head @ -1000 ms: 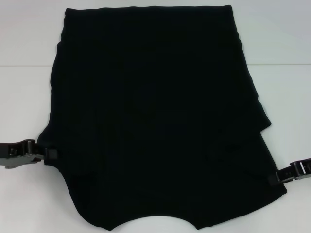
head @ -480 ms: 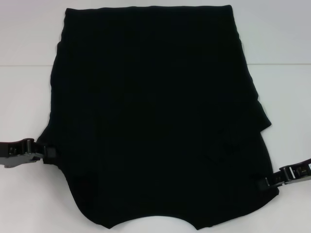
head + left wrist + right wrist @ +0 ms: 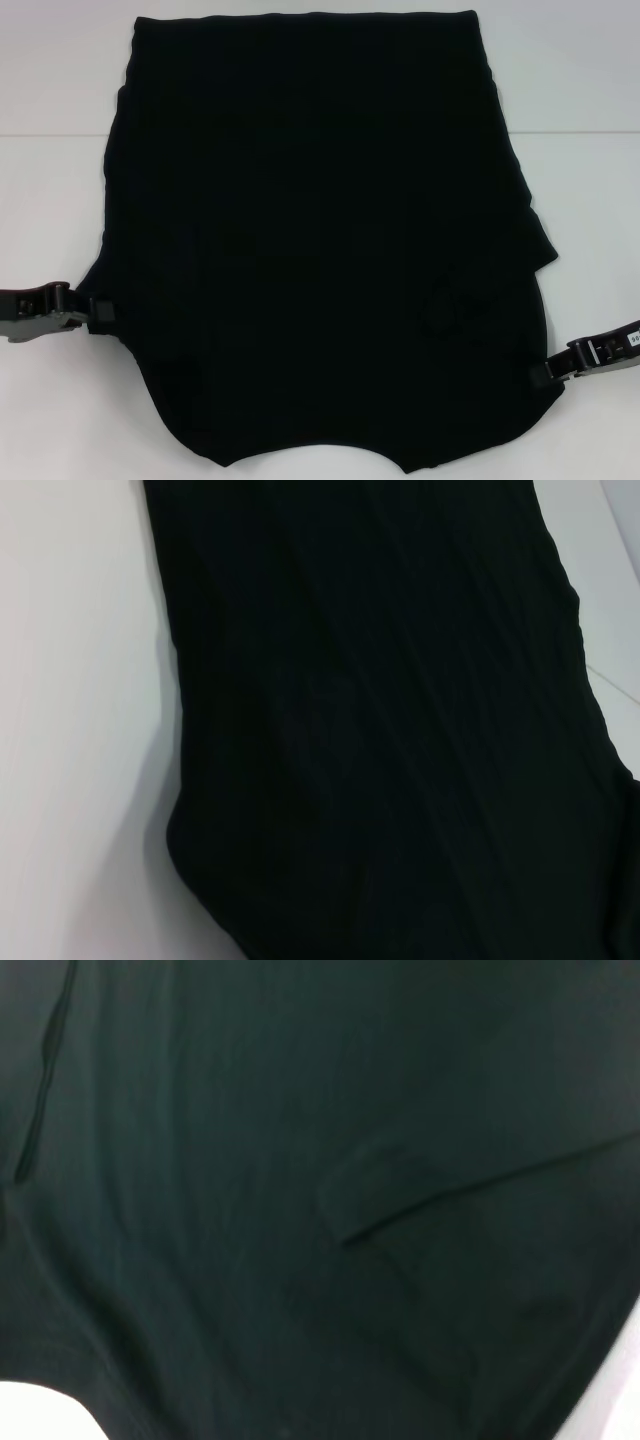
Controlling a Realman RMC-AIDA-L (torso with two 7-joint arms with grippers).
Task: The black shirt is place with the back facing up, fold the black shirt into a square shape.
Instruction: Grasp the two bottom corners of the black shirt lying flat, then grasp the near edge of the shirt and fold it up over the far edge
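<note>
the black shirt (image 3: 320, 240) lies spread flat on the white table (image 3: 580, 80), filling most of the middle of the head view from the far edge down to the near edge. its far hem runs straight across, the sides widen toward the near end, and the near edge curves inward in a shallow arc. a folded flap steps out along its right side, and a small crease shows on the near right part of the cloth. no lettering shows on the upper face.

the left gripper (image 3: 97, 313) sits at the shirt's near left edge, low on the table, its tip touching the cloth; it is clenched on the fabric. the right gripper (image 3: 548, 373) sits at the near right edge, its tip also against the cloth; whether it is clenched on the fabric or released i cannot tell.

the left wrist view shows the shirt (image 3: 400, 730) lying over the pale table (image 3: 70, 730). the right wrist view is almost filled by the shirt (image 3: 300, 1180), with a folded edge crossing it.
</note>
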